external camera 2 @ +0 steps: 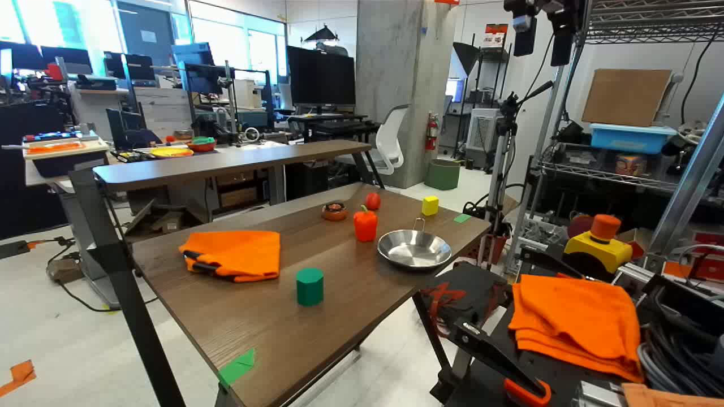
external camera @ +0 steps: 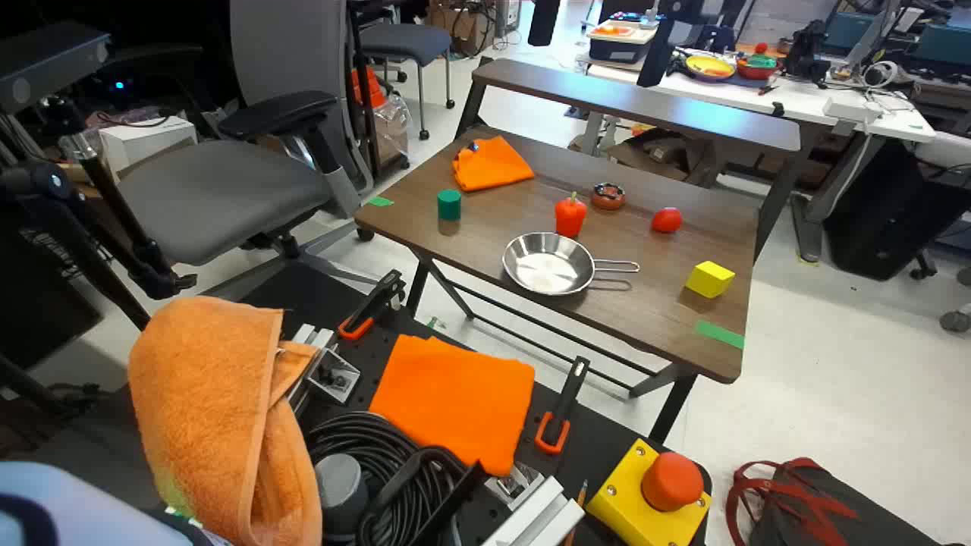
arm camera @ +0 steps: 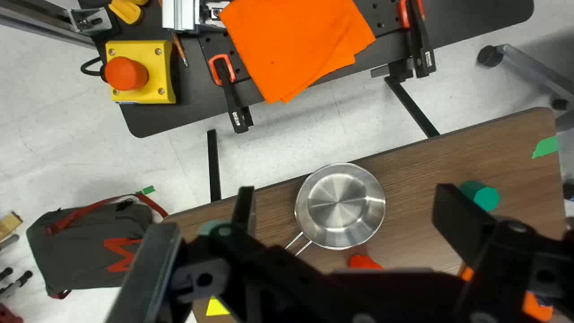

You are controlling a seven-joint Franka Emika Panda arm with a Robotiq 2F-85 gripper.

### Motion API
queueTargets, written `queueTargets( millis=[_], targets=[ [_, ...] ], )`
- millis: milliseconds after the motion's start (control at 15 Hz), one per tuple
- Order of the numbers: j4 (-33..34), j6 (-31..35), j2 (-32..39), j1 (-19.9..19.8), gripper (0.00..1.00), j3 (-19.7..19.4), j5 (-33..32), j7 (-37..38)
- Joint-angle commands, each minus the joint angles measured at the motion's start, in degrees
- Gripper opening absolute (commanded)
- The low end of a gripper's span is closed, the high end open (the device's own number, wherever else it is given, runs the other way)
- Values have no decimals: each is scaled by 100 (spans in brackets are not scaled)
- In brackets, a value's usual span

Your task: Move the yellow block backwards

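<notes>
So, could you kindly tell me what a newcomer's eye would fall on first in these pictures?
Probably the folded orange cloth on the black surface, with the yellow box with a red button near that surface's corner. On the brown table, the shiny metal pan sits by an edge and the yellow block stands near a strip of green tape. The open end effector looms large in the wrist view.
</notes>
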Motion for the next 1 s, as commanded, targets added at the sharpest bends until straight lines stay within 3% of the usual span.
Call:
queueTargets(
  millis=[0,733,933],
  targets=[
    [8,-10,2,11,100,-11,-4,2],
    [8,-10,2,11,100,-11,-4,2],
    [260,312,313,-132,100,-37,-189,214]
  ],
)
